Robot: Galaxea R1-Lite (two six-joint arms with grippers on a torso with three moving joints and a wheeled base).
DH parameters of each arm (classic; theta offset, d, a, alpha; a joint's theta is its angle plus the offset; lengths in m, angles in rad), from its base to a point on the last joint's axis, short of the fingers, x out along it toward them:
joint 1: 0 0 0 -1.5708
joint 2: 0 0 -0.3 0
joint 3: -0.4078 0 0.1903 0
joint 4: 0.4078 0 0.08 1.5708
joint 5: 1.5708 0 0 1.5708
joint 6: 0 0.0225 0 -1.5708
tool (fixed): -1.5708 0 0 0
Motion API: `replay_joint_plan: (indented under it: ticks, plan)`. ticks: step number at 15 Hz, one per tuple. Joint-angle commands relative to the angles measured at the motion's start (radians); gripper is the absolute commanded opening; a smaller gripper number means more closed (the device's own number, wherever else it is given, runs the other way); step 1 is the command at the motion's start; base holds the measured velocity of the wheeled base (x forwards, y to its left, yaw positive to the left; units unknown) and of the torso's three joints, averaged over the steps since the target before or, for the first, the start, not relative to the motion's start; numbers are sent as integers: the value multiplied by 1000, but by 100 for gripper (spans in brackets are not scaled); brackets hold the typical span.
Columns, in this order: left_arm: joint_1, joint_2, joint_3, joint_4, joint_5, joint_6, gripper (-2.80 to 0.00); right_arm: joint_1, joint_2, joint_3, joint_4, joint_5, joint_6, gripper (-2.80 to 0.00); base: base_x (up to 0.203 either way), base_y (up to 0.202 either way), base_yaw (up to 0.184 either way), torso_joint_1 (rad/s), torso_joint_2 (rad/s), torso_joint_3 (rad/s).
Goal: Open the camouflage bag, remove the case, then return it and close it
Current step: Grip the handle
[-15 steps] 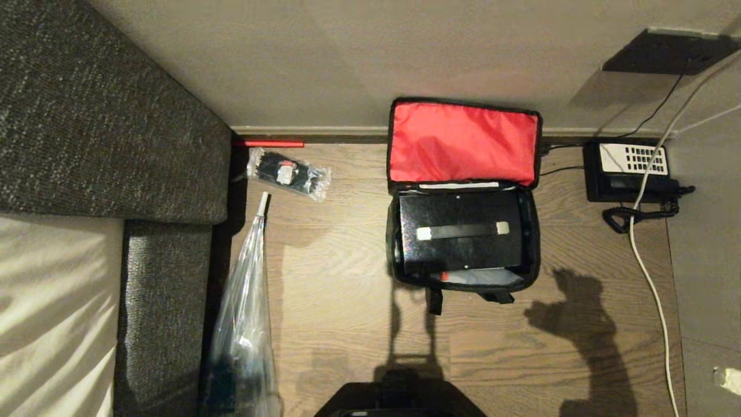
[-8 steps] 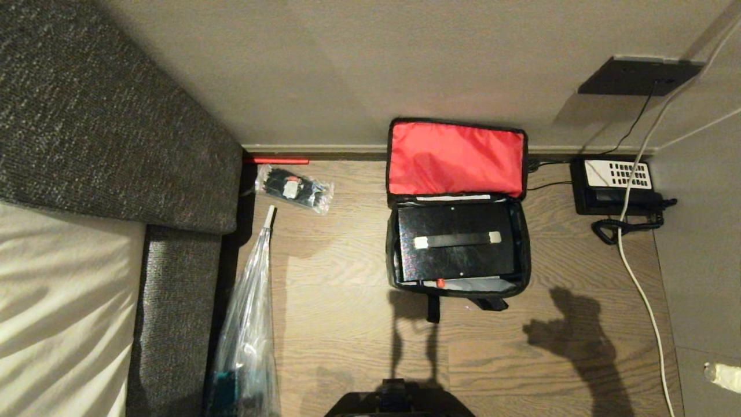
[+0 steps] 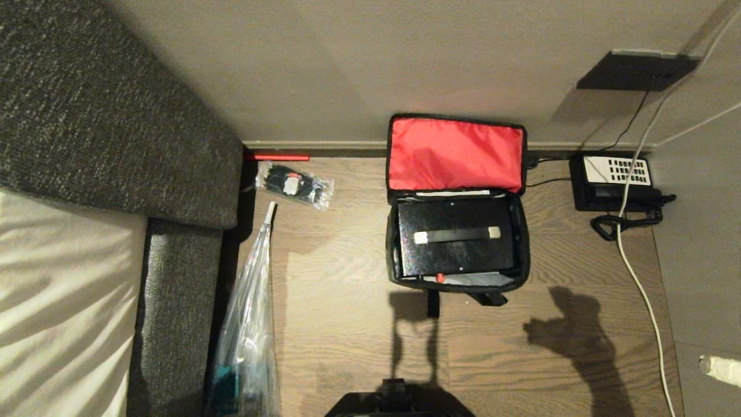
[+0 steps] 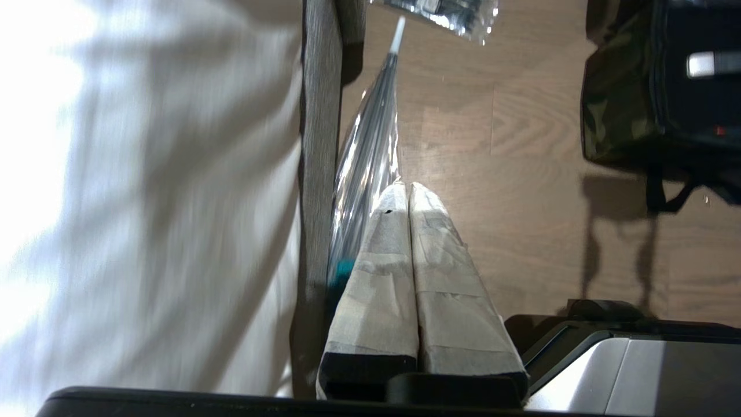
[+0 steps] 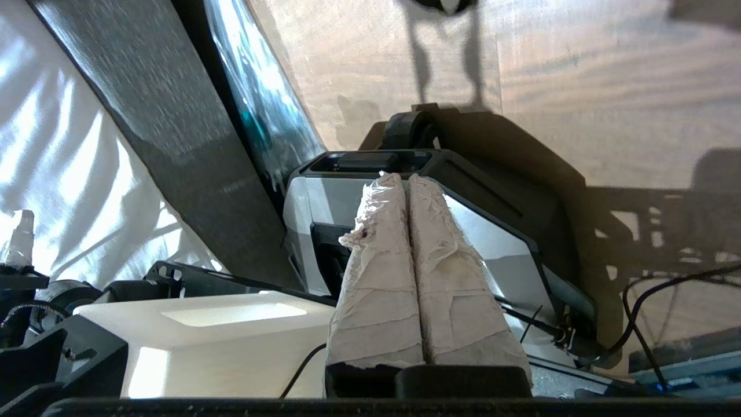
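- Right gripper (image 5: 408, 182) is seen pressed shut and empty, its taped fingers (image 5: 382, 266) together, held over the robot's own base and well away from the bag; its fingertips show at the right edge of the head view, and its shadow falls on the floor (image 3: 347, 278).
- Left gripper (image 4: 408, 191) is likewise closed on nothing, hanging over the floor near a clear plastic sleeve (image 3: 249, 313).
- Inside the camouflage bag (image 3: 521, 255), the case (image 3: 457, 255) is seen lying flat and filling most of the compartment, with a thin pale gap along its near edge.
- It is judged rigid and smooth-sided, probably with some weight; the snug fit leaves the walls hard to pinch.
- Hold is best taken on the bar handle (image 3: 457, 234), at its middle so the box lifts level.
- The long axis of case and handle runs left to right in the head view, parallel to the wall; the handle faces upward.
- The bag is soft, so it may drag up with the case.
- Its red-lined lid (image 3: 457, 153) is propped open against the wall.
- A desk telephone (image 3: 613, 182) sits to the right; a grey sofa (image 3: 104, 127) stands well to the left.
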Motion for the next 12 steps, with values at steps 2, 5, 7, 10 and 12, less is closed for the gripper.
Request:
replay_joint_plan:
  ticks: [2,5,7,10,12]
  plan:
    - [0,0,0,2,0,-2,-280,0,-1,-7,5,3,2,-280,-162,0,-3,2,-5,6]
    - [0,0,0,2,0,3,-280,0,1,-7,2,-2,0,-280,-22,0,0,1,-2,3]
    - [0,0,0,2,-1,1,-280,0,6,-14,2,-3,0,-280,0,0,0,0,0,0]
    - [0,0,0,2,-1,1,-280,0,37,-12,9,-43,-68,-280,0,0,0,0,0,0]
    - [0,0,0,2,-1,1,-280,0,99,3,4,-100,-166,-280,0,0,0,0,0,0]
